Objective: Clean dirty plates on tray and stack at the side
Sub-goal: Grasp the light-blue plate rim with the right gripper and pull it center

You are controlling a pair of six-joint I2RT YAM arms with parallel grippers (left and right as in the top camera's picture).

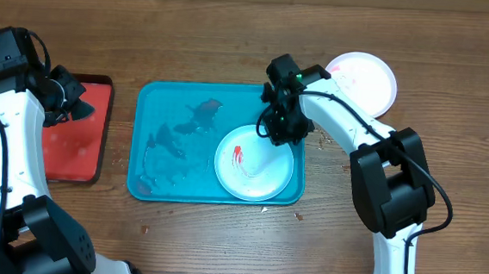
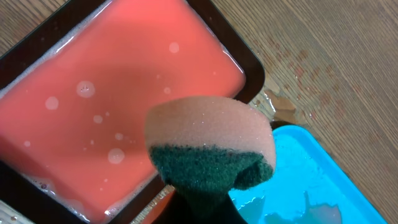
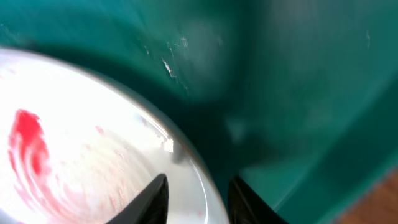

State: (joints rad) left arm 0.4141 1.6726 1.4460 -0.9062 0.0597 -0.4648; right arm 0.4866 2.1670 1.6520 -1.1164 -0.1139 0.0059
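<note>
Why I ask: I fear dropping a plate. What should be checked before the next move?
1. Right fingers straddle the dirty plate at its rim: ok.
2. Fingers closed on the rim: not ok, gaps show.
3. Plate clean: not ok, red smear remains.
4. Sponge gripped by the left arm, above the red tray: ok.
5. Other plate outside the teal tray: ok.

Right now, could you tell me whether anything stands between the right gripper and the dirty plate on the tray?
Nothing visible does. The right gripper is at the upper-right edge of the plate on the tray. In the wrist view its open fingers sit either side of the rim.
</note>
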